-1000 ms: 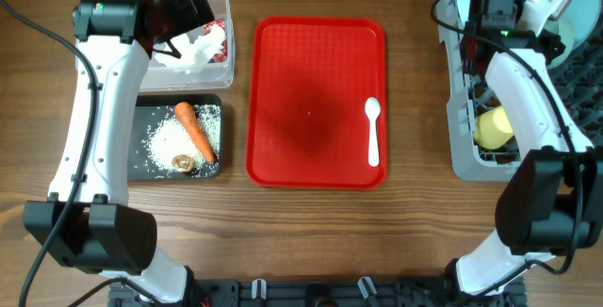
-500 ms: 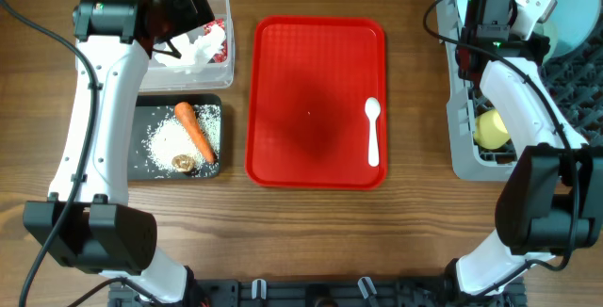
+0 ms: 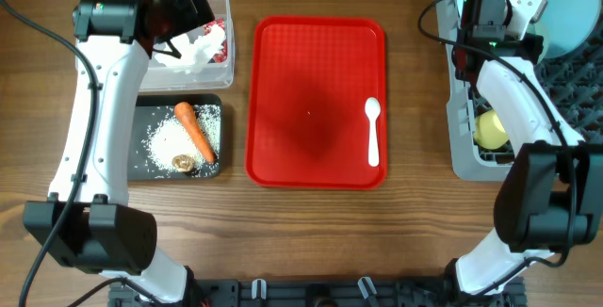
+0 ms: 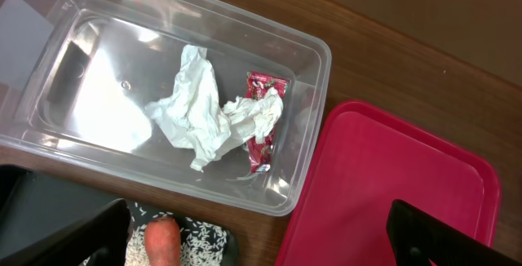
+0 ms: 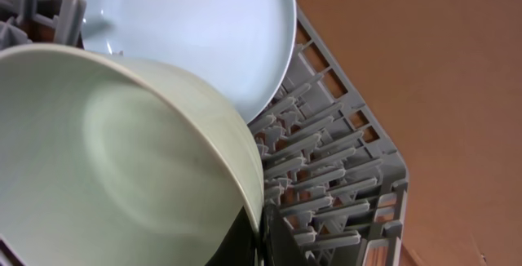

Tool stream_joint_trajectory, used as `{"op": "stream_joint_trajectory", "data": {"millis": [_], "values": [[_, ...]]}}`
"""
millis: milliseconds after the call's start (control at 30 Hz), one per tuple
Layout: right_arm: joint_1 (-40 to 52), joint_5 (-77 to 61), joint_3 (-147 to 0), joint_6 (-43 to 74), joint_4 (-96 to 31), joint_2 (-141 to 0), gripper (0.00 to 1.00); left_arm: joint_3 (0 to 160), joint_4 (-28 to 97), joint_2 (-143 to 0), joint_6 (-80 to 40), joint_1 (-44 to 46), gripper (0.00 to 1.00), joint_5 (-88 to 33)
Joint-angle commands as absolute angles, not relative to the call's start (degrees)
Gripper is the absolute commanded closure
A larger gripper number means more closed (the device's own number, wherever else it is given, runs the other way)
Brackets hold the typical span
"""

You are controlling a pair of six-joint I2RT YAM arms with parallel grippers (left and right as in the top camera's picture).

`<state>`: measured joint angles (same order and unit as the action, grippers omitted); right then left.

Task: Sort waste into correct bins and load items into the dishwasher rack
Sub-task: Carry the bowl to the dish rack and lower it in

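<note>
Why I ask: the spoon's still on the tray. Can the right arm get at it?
Probably yes: the white spoon lies alone at the right of the red tray, nothing over it.

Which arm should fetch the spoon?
Right. The white spoon lies at the right of the red tray, by the dishwasher rack where the right gripper is; the left gripper is over the clear tub.

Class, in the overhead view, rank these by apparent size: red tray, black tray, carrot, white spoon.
Largest: red tray, then black tray, then carrot and white spoon, too alike in length to rank.
</note>
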<state>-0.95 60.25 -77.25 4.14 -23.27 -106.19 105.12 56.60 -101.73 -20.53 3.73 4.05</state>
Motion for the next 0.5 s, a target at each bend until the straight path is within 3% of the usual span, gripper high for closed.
{"op": "stream_joint_trajectory", "data": {"millis": [0,467], "values": [[-0.7,61.3,-76.3,3.0,-23.3,-108.7,0.96,105.0,56.4,-101.9,-21.5,3.6,0.00,4.6],[-0.8,66.6,-76.3,0.8,-22.3,-110.4,0.95,105.0,56.4,-101.9,-21.5,3.6,0.00,4.6]]}}
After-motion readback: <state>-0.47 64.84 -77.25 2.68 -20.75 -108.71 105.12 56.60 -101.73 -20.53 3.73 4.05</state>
